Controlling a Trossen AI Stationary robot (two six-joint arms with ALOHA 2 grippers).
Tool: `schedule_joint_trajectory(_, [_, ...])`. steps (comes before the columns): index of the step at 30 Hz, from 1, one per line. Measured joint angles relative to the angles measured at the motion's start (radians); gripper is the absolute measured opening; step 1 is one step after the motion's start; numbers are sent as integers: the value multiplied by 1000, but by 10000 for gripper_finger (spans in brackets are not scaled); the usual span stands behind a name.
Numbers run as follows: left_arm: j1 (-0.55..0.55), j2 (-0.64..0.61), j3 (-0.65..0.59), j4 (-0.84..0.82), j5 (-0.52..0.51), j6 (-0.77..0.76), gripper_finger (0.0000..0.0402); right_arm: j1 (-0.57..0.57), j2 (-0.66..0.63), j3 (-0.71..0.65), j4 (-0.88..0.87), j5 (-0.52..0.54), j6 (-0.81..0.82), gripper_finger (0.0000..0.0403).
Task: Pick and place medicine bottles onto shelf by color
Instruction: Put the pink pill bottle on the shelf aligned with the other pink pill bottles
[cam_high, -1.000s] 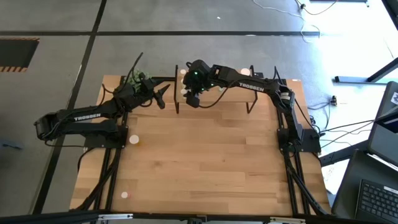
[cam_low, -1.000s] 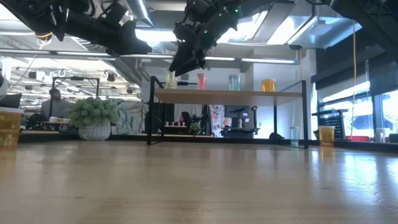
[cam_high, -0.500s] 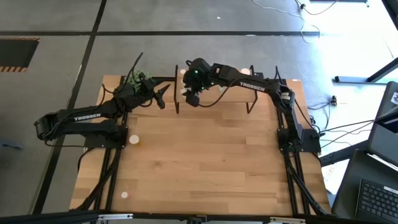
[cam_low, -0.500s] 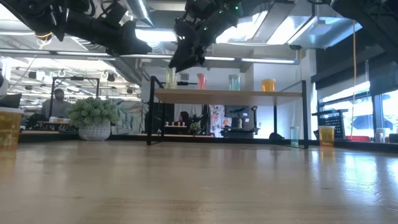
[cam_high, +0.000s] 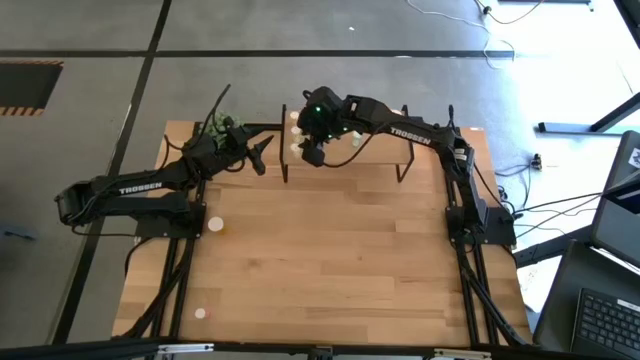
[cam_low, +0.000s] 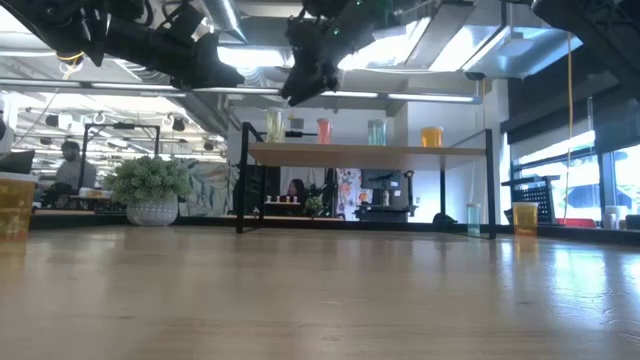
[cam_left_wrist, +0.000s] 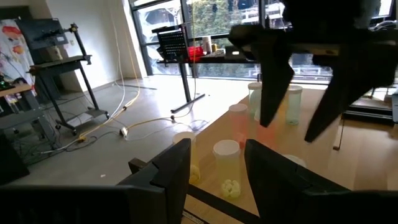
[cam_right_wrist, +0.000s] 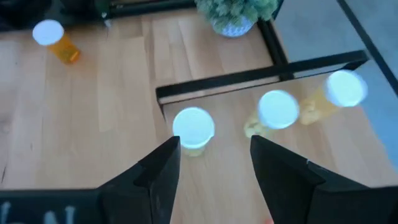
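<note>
Your right gripper (cam_right_wrist: 214, 163) hangs open and empty above the shelf's (cam_low: 400, 154) left end, over yellowish bottles (cam_right_wrist: 193, 130). Your left gripper (cam_left_wrist: 216, 163), also open, waits just left.

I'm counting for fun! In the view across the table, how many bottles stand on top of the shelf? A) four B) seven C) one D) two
A: on the shelf stand a yellowish bottle, a pink one, a pale green one and an orange one.
</note>
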Motion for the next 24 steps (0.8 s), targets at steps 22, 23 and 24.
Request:
schedule_joint_trajectory(22, [-107, -153, 100, -334, -34, -16, 147, 11, -118, 210, -269, 153, -46, 198])
schedule_joint_trajectory(23, [-110, -161, 123, -392, -35, -19, 147, 11, -131, 210, -282, 169, -46, 198])
schedule_joint_trajectory(24, [-115, -165, 149, -446, -35, -30, 147, 14, -140, 210, -296, 180, -47, 198])
